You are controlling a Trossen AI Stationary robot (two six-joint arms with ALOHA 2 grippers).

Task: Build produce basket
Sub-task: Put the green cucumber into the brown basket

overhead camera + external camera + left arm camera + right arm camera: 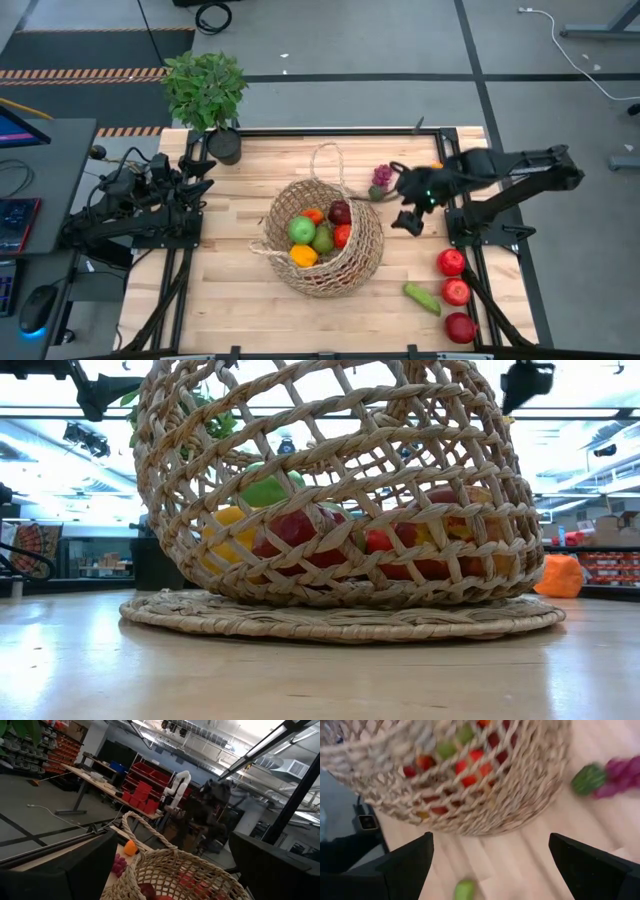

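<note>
The right gripper (408, 205) is held spread and empty just right of the basket (355, 268), near the grapes (382, 178). Fruit is seen inside the mid-table basket. The left gripper (200, 172) is parked at the left edge; its fingers are open.

Potted plant (205, 90) at table (230, 300) corner

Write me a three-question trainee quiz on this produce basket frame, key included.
1. True or false: the right gripper carries a fruit.
2. How many red apples lie on the table's right side, outside the basket? A) one B) three C) five
3. Which arm waits at the table's left edge, away from the produce?
Key: 1 false, its fingers are open and empty; 2 B; 3 the left arm, its left gripper near the potted plant.
</note>
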